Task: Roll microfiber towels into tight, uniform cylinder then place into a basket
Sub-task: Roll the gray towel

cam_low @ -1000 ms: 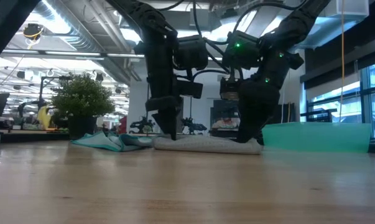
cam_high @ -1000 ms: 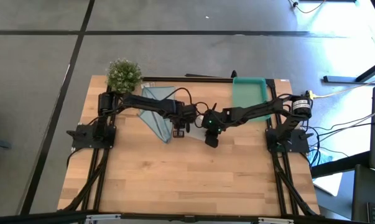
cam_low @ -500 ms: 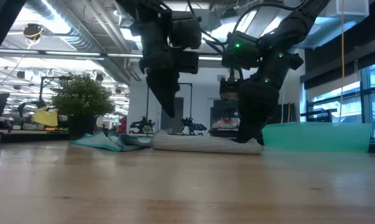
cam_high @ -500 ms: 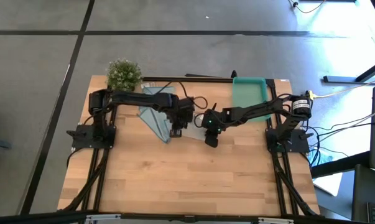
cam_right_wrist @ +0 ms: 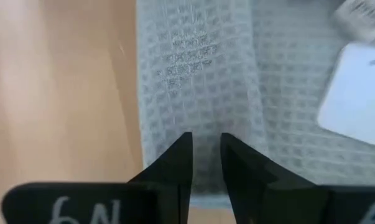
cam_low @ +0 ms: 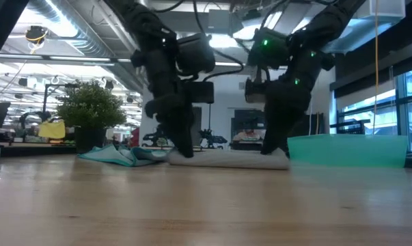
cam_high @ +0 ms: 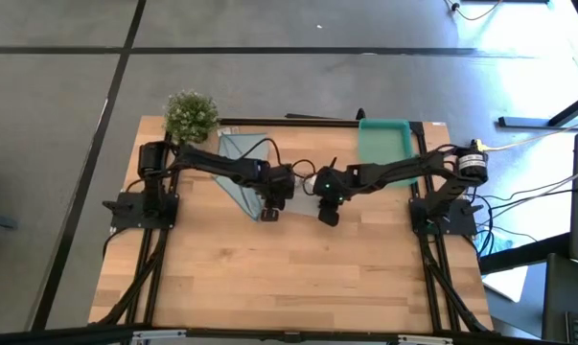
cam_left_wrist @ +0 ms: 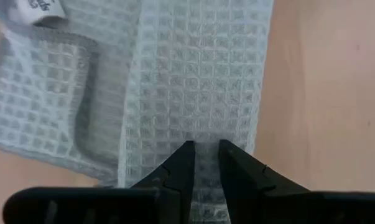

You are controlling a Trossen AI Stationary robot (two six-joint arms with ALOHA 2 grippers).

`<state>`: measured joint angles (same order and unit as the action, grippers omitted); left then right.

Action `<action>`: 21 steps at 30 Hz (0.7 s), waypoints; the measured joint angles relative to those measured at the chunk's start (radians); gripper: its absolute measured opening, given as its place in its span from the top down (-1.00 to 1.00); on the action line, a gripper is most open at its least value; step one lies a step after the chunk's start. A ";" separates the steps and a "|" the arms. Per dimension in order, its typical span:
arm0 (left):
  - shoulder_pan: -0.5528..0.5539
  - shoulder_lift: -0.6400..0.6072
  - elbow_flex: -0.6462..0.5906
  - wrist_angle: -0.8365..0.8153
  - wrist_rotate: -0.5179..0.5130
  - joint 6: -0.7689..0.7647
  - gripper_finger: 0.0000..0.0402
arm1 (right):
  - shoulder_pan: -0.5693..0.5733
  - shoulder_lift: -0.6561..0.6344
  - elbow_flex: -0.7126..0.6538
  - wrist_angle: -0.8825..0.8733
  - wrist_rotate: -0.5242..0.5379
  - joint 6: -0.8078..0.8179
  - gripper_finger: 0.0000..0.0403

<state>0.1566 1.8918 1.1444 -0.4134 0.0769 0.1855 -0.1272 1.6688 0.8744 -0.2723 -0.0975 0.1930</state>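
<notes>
Your left claw (cam_left_wrist: pixel 204 155) and right claw (cam_right_wrist: pixel 206 152) sit low at mid-table (cam_high: pixel 298 278), each at one end of the folded grey towel (cam_low: pixel 226 158), fingers nearly together on the waffle cloth. Blue towel (cam_high: pixel 239 163) lies crumpled behind, near the plant (cam_high: pixel 191 115). Basket (cam_high: pixel 384 144) stands at the far right.

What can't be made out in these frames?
- Grey waffle towel: high view, both arms cover it; how tightly it is rolled is unclear.
- Left gripper, right gripper: wrist views, jaws nearly together on the fold; whether cloth is pinched cannot be told.
- Towel tags: print too small or blurred.
- Teal bin: low view, wall hides the inside.
- Light blue towel: left arm crosses it.
</notes>
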 joint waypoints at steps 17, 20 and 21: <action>0.001 -0.003 -0.022 0.033 0.001 0.000 0.65 | 0.185 -0.076 0.003 -0.055 0.064 -0.273 0.63; 0.002 -0.003 -0.022 0.033 0.002 0.000 0.65 | 0.187 -0.051 0.003 -0.053 0.063 -0.279 0.63; 0.002 -0.003 -0.022 0.033 0.005 0.000 0.65 | 0.186 -0.043 0.003 -0.055 0.064 -0.280 0.63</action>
<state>0.1581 1.8893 1.1225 -0.3801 0.0814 0.1852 0.0589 1.6259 0.8772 -0.3277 -0.0338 -0.0866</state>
